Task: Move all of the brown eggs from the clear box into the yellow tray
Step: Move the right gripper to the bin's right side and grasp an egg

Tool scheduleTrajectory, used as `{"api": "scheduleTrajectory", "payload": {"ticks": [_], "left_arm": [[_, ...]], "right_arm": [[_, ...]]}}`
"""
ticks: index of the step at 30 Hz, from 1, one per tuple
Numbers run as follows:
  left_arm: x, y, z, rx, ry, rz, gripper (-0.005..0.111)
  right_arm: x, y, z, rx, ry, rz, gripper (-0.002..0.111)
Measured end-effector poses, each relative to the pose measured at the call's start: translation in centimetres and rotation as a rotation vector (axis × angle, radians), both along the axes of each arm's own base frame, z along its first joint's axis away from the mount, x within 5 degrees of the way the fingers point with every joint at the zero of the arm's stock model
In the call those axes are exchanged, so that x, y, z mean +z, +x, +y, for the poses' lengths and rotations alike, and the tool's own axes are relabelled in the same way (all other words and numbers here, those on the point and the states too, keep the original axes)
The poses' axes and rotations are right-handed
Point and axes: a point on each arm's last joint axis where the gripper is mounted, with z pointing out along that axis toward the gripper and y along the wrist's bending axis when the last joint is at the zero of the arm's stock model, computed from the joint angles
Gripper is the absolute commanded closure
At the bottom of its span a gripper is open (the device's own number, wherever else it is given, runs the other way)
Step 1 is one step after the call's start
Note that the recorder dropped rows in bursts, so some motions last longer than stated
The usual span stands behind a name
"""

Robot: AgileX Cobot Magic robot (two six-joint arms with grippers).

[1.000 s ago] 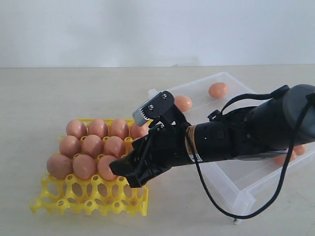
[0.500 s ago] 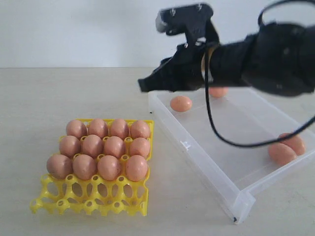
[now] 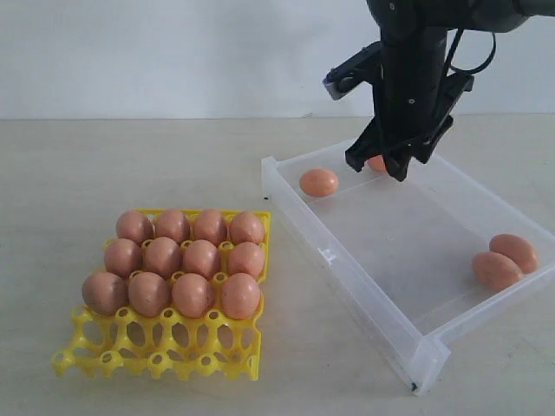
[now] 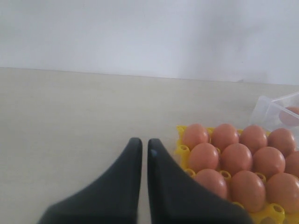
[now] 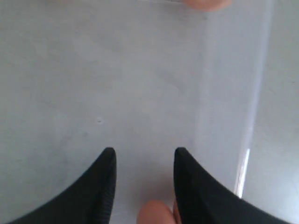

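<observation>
The yellow tray [image 3: 156,351] stands at the left with several brown eggs [image 3: 182,260] filling its three far rows; the near row of cups is bare. Right of it lies the clear box [image 3: 347,270]. It holds one egg [image 3: 319,182] near its far left corner, two eggs [image 3: 507,260] at its right end, and one egg [image 3: 375,162] partly hidden behind my right gripper [image 3: 380,166]. That gripper hangs fingers-down over the box's far part, part shut, with an egg [image 5: 152,213] showing low between its fingers. My left gripper [image 4: 141,142] is shut and empty beside the tray [image 4: 183,150].
The pale tabletop [image 3: 130,165] runs around the tray and the box, with a white wall behind. The box's raised walls and corner post [image 3: 423,364] stand between the tray and the eggs inside.
My right arm has lifted away from the tray, leaving an egg in the third row's right cup. It has swung over the box's far part and now points down.
</observation>
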Motion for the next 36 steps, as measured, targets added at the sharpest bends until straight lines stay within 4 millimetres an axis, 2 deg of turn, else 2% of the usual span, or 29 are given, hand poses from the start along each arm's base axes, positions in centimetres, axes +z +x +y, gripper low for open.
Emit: {"api": "scheduleTrajectory", "payload": {"ticks": [3,7,9,10,14,16,21,23,32,36], "left_arm": [[0.0,0.0,0.0,0.0,0.0,0.0,0.103],[0.0,0.0,0.0,0.0,0.0,0.0,0.103],[0.0,0.0,0.0,0.0,0.0,0.0,0.103],[0.0,0.0,0.0,0.0,0.0,0.0,0.103],[0.0,0.0,0.0,0.0,0.0,0.0,0.103],[0.0,0.0,0.0,0.0,0.0,0.0,0.103],[0.0,0.0,0.0,0.0,0.0,0.0,0.103],[0.0,0.0,0.0,0.0,0.0,0.0,0.103],[0.0,0.0,0.0,0.0,0.0,0.0,0.103],[0.0,0.0,0.0,0.0,0.0,0.0,0.103]], "right_arm": [[-0.1,-0.2,0.0,0.017,-0.007,0.009,0.073],[0.3,-1.4,-3.9,-0.075,-0.135,-0.006,0.073],[1.5,-3.4,-5.2,-0.094,-0.065,0.019,0.073],[2.6,-5.1,-5.0,-0.072,0.024,0.037,0.073],[3.7,-8.3,-4.1,0.0,0.171,0.08,0.073],[2.9,-9.1,-4.4,0.024,0.148,0.11,0.073],[-1.6,-10.0,-6.4,0.022,-0.009,0.155,0.073],[-2.4,-10.3,-6.6,0.025,-0.017,0.153,0.073],[-2.9,-9.5,-6.5,0.07,-0.01,0.041,0.073],[-4.0,-8.9,-7.1,0.051,-0.016,0.053,0.073]]}}
